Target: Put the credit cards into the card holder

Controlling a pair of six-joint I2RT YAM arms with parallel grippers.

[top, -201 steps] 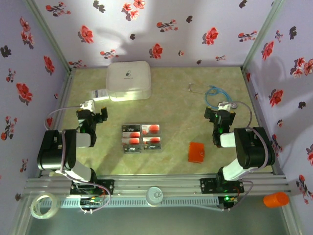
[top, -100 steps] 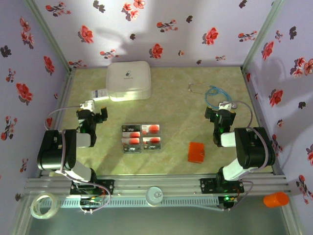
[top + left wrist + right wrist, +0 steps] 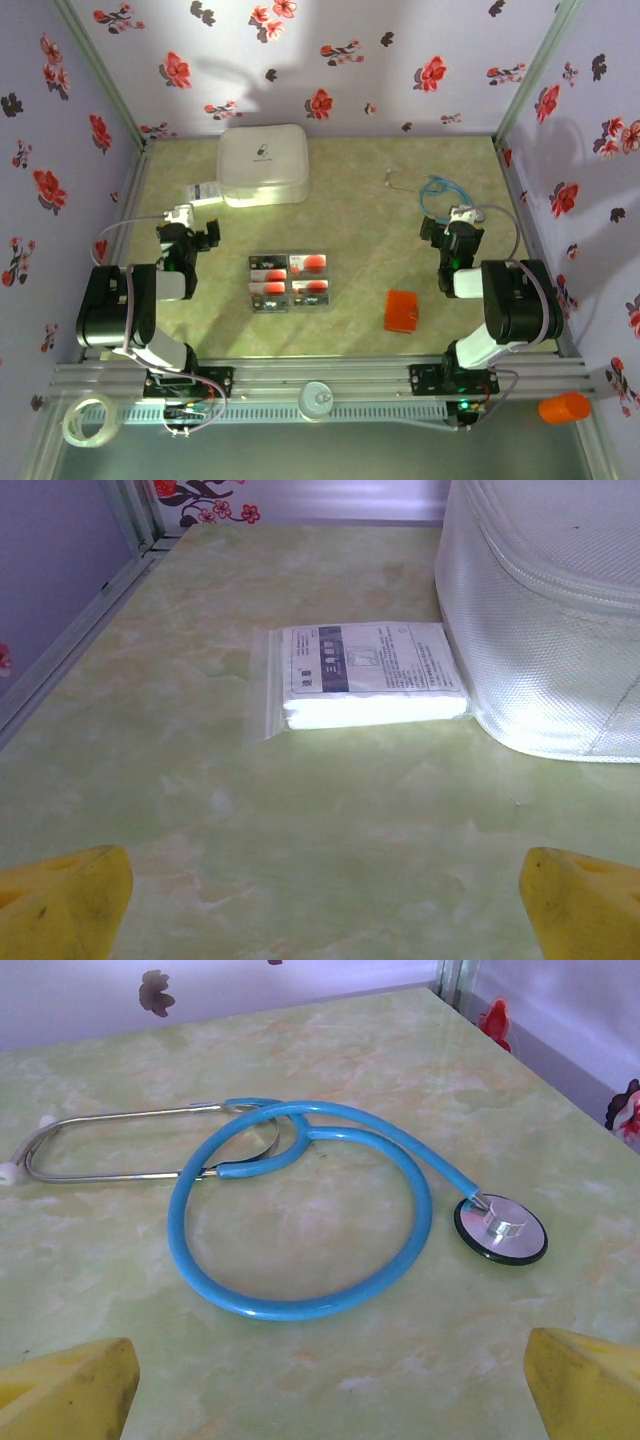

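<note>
The credit cards (image 3: 290,281) are lying flat in a tight block at the middle of the counter (image 3: 350,215), between the two arms. That placing looks meant to let either arm reach them. The card holder (image 3: 402,310) is sitting well apart from them to the right, nearer the right arm's base, so it is probably that arm's to steady. None of the cards is in it yet.

The left end effector (image 3: 190,235) is hanging with its yellow fingertips (image 3: 65,905) spread wide and nothing between them. It is facing a clear bagged packet (image 3: 365,675) that is touching the foot of the big white case (image 3: 550,610). The right end effector (image 3: 452,228) is likewise gaping and empty-handed, and it is looking at a blue stethoscope (image 3: 300,1210) coiled on the counter. Both appear parked short of the work, pointing away from the cards.

As for writing, the packet's label is carrying a dark band and lines of fine print, too small to read. The case is showing a small dark mark on its lid — illegible. The dark cards' large lettering reads "VIP"; any finer print is too small to make out.
</note>
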